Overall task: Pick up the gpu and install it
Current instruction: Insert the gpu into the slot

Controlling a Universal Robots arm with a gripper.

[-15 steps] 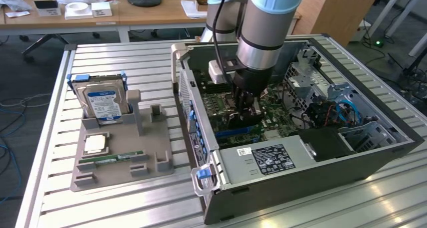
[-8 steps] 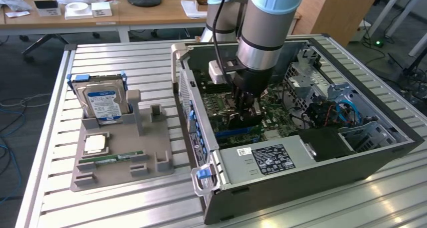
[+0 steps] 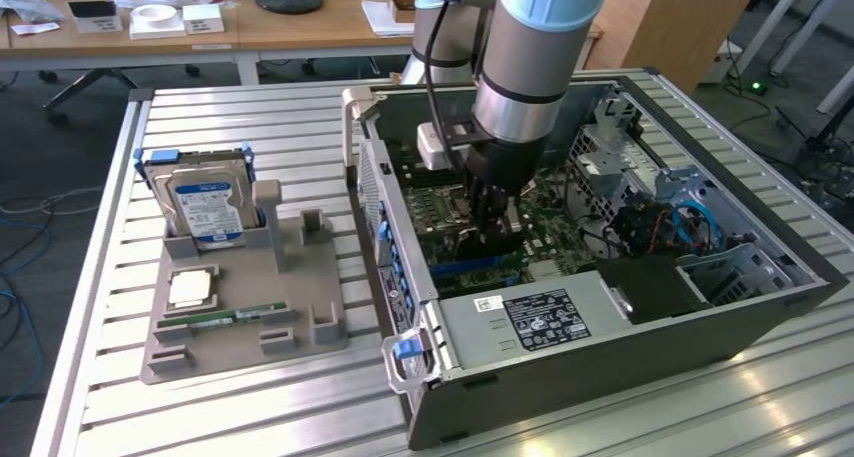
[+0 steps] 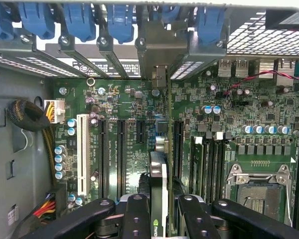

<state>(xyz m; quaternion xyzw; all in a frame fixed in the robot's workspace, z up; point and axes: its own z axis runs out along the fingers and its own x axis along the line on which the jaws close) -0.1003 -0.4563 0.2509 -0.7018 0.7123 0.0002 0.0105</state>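
My gripper [image 3: 487, 229] is down inside the open computer case [image 3: 747, 307], just over the motherboard [image 3: 554, 232]. It is shut on the gpu [image 4: 158, 172], which stands on edge between the two black fingers [image 4: 134, 214]. In the wrist view the card appears as a thin strip with its black cover and green board. It runs along the motherboard's expansion slots [image 4: 122, 149] toward the rear wall. Its silver end bracket [image 4: 158, 47] reaches the row of blue slot latches [image 4: 122, 20]. Whether the card's lower edge sits in a slot is hidden.
On the exterior view's left a grey holder [image 3: 240, 327] carries a hard drive [image 3: 207, 207] with a blue-white label, a processor chip [image 3: 194, 287] and a narrow green memory stick [image 3: 220, 317]. Inside the case are the power supply [image 3: 534, 322], drive cages and cables [image 3: 667, 222]. The empty processor socket [image 4: 261, 191] lies beside the slots.
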